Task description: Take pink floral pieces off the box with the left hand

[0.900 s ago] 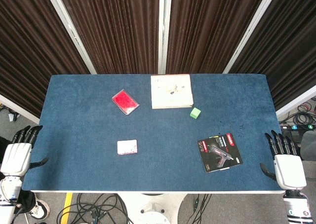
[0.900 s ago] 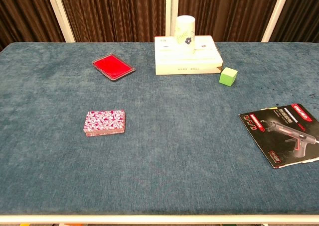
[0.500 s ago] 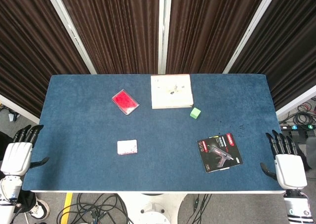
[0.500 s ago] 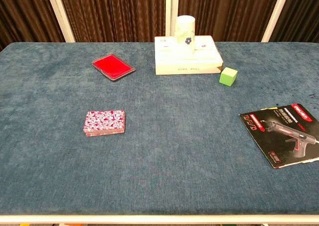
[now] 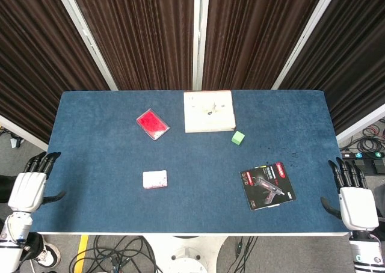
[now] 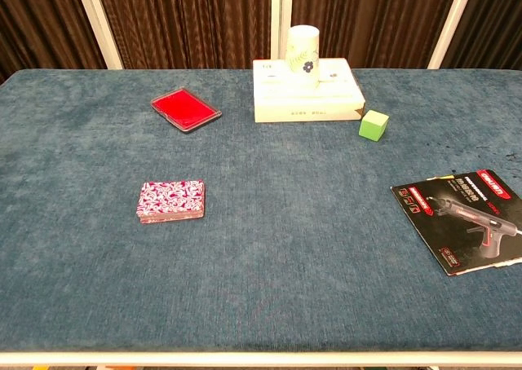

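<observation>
The left hand (image 5: 31, 187) and right hand (image 5: 355, 201) hung off the tabletop's (image 5: 108, 165) near corners, fingers apart, holding nothing. The pink floral pieces (image 6: 170, 200) lay left of centre with bare cloth all round, well apart from the box (image 6: 306, 101) at the far edge. Only the chest view revealed a cup (image 6: 302, 55) standing on that box.

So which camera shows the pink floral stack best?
The chest view: the pink floral stack is near and large, with its pattern and layered side edge clear. The head view shows it only as a small pale rectangle from above.

Legible text on the black package.
</observation>
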Tool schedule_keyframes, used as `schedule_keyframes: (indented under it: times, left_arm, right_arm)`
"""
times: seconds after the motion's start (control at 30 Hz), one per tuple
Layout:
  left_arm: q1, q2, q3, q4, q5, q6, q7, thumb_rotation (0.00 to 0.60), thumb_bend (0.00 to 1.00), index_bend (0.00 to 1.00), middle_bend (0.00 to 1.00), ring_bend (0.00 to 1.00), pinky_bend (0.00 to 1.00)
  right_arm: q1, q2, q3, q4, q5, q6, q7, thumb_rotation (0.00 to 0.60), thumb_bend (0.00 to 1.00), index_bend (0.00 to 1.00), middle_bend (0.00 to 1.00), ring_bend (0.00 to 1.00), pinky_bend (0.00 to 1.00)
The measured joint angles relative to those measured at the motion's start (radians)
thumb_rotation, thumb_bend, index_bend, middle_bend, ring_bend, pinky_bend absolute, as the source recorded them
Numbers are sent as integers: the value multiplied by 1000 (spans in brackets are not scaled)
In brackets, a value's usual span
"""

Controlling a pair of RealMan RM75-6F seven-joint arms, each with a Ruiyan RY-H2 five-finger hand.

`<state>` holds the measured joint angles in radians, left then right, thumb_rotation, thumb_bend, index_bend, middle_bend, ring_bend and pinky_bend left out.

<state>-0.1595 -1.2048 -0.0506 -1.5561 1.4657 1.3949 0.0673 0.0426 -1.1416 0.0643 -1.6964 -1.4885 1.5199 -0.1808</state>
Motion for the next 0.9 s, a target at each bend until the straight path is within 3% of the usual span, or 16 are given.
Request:
schedule_keyframes:
  times: [0.17,0.47,0.7,0.9]
  left_arm:
    - [-23,1,-3,-21,11,-20,38,600,0,83,112,65,119]
    - [-125,-2,-4,-93,39,-155,58,600,0,120,132,65,157]
    - [-211,-134,-21,-88,58,-228,110,600,0,184,228,114,182]
    - [-286,-233,-34,-33,37,-319,124,600,0,189,230,114,182]
  right_arm:
    - [1,-1,1,-1,2,-3,-5,600,136,0,0,0,0]
    - [1,7,10,-12,10,2,-9,600,137,0,0,0,0]
    - [-1,9,10,-6,20,-3,-3,600,139,0,0,0,0]
    - [-4,16,13,2,27,-3,16,600,139,0,0,0,0]
